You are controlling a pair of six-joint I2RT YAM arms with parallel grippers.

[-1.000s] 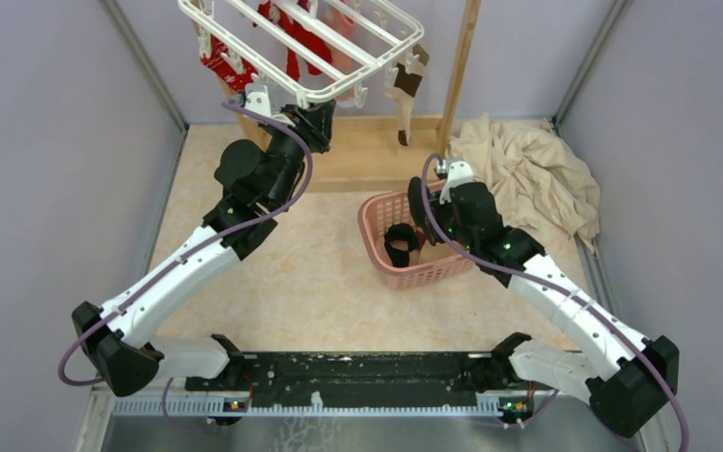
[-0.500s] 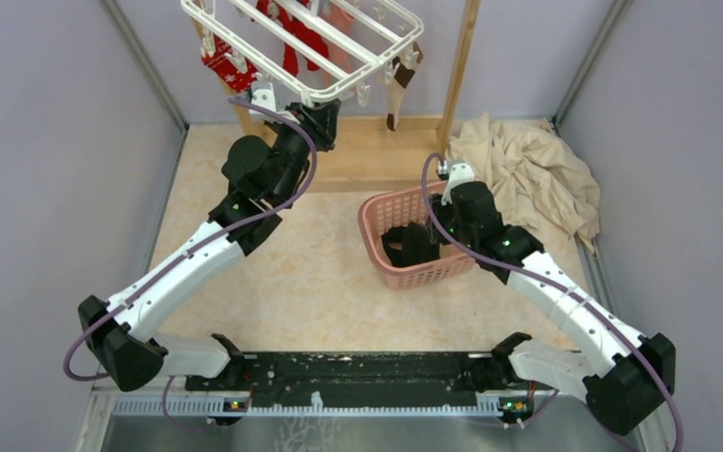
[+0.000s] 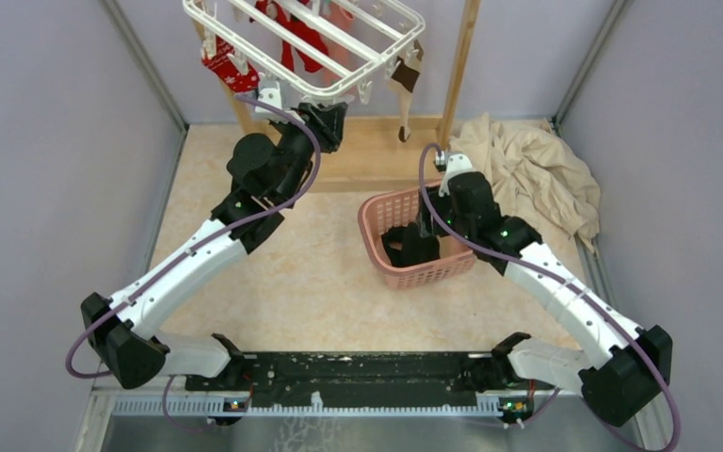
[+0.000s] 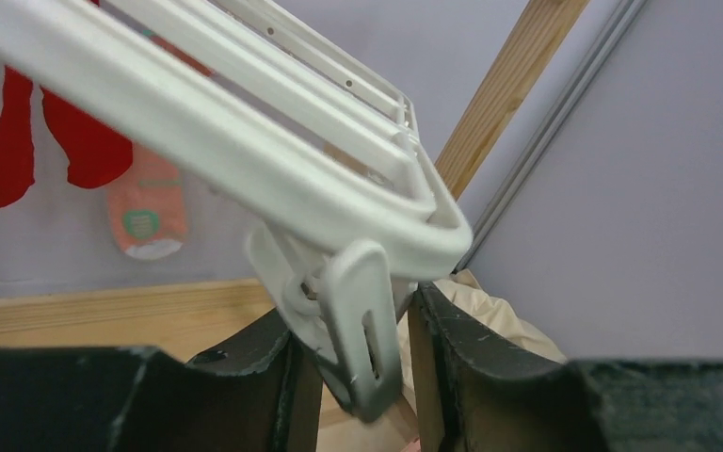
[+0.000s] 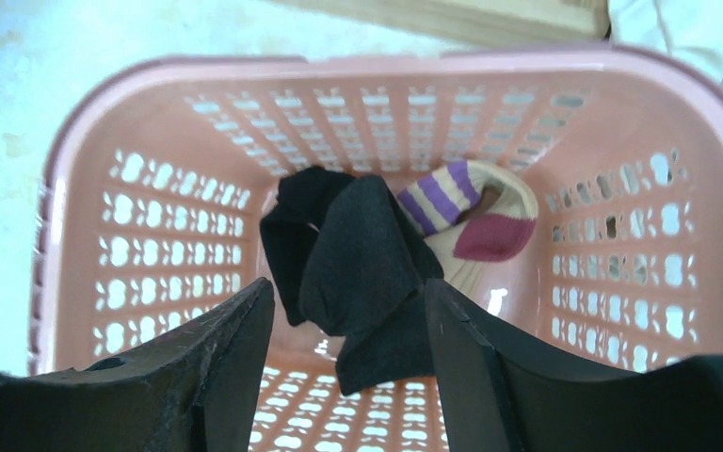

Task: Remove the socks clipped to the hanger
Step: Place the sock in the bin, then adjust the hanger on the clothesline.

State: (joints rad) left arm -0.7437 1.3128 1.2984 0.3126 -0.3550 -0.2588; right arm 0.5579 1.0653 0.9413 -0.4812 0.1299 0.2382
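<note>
Lilac walls back the white hanger (image 4: 198, 122), whose clipped socks (image 4: 75, 141) hang long axis down, beyond my left pincer (image 4: 358, 325), the nearer arm. A clip (image 4: 358, 282) sits between its fingers; whether it pinches I cannot tell. My right pincer (image 5: 348, 311) gapes over the pink basket (image 5: 151, 104), with two black socks (image 5: 358, 264) lying below.

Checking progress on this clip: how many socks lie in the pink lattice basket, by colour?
black fabric socks: 2
cream sock with purple stripes and a pink toe: 1
Total in the pink plastic lattice basket: 3
</note>
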